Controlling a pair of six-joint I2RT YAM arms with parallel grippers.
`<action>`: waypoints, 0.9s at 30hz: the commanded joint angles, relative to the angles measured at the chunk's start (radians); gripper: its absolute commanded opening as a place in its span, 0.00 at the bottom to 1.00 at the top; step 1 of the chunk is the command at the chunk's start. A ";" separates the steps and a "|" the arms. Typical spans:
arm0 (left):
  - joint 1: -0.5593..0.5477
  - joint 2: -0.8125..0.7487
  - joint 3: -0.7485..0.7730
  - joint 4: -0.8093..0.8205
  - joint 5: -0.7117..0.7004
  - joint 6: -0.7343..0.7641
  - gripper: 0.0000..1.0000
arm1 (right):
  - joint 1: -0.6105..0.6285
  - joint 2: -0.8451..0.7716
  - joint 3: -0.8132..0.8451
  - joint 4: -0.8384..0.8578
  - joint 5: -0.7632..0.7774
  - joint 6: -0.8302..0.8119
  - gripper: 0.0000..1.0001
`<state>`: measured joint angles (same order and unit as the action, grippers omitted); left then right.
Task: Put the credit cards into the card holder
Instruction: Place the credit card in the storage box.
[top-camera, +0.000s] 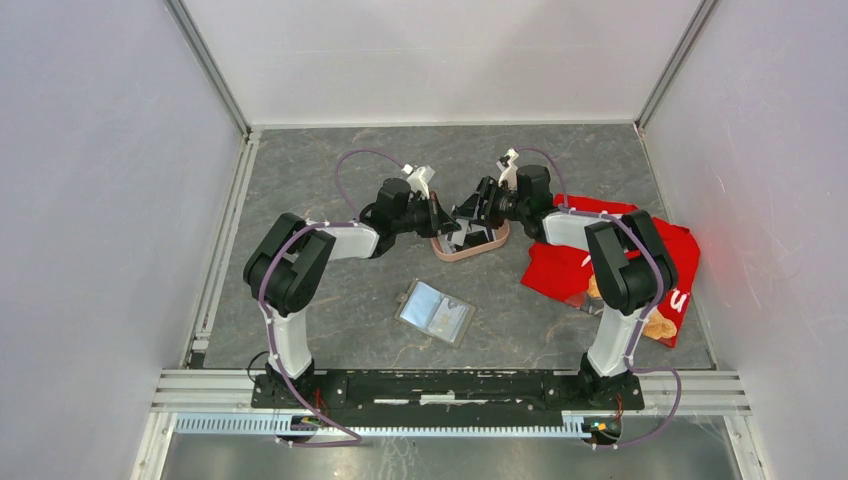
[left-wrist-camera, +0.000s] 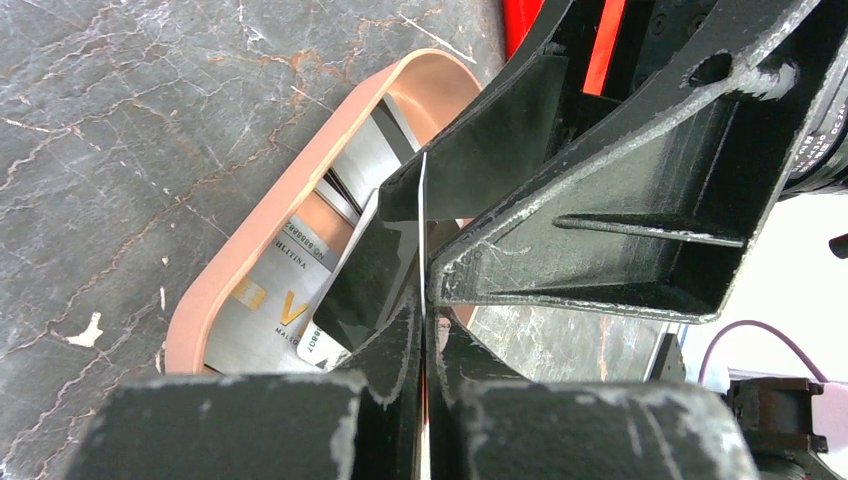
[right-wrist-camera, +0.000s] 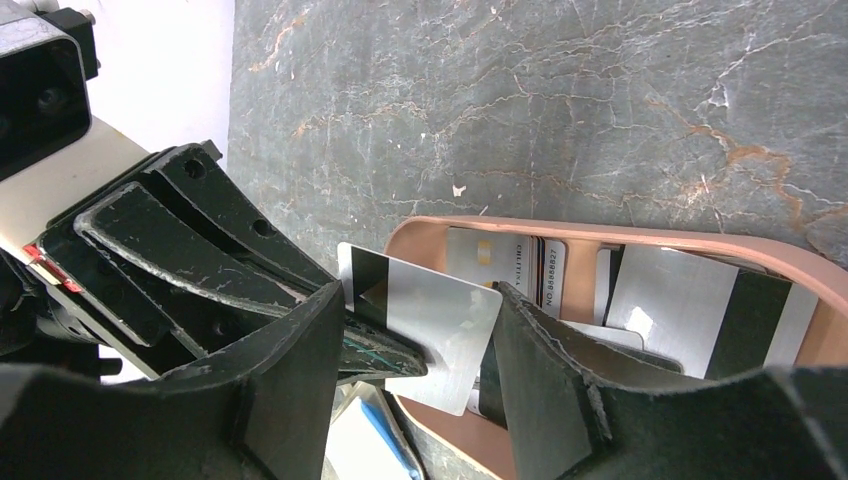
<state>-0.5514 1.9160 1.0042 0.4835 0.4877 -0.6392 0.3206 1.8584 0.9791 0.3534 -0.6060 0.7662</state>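
Observation:
Both grippers meet over a pink oval tray (top-camera: 487, 246) (left-wrist-camera: 262, 220) (right-wrist-camera: 600, 228) that holds several silvery credit cards (right-wrist-camera: 670, 300) (left-wrist-camera: 262, 318). My left gripper (top-camera: 446, 222) (left-wrist-camera: 425, 300) (right-wrist-camera: 405, 362) is shut on one silvery card with a dark stripe (right-wrist-camera: 445, 305), seen edge-on (left-wrist-camera: 424, 215) in the left wrist view. My right gripper (top-camera: 470, 214) (right-wrist-camera: 418, 300) is open, its two fingers on either side of that card, and the right finger touches the card's corner. The card holder (top-camera: 435, 312) lies opened flat on the table, nearer the arm bases.
A red snack bag (top-camera: 560, 262) lies crumpled under and beside the right arm. White walls close in the grey marbled table (top-camera: 330, 180) on three sides.

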 joint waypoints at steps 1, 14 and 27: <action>-0.007 -0.043 -0.001 0.055 0.011 -0.024 0.02 | 0.003 0.010 0.032 0.049 0.002 0.001 0.61; -0.006 -0.035 0.002 0.054 0.017 -0.028 0.05 | 0.004 0.024 0.035 0.061 -0.013 0.002 0.61; -0.006 -0.029 -0.019 0.053 -0.002 -0.027 0.52 | -0.004 0.037 0.021 0.086 -0.031 0.016 0.54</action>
<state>-0.5522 1.9160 0.9897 0.4965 0.4980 -0.6525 0.3199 1.8946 0.9817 0.3874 -0.6247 0.7742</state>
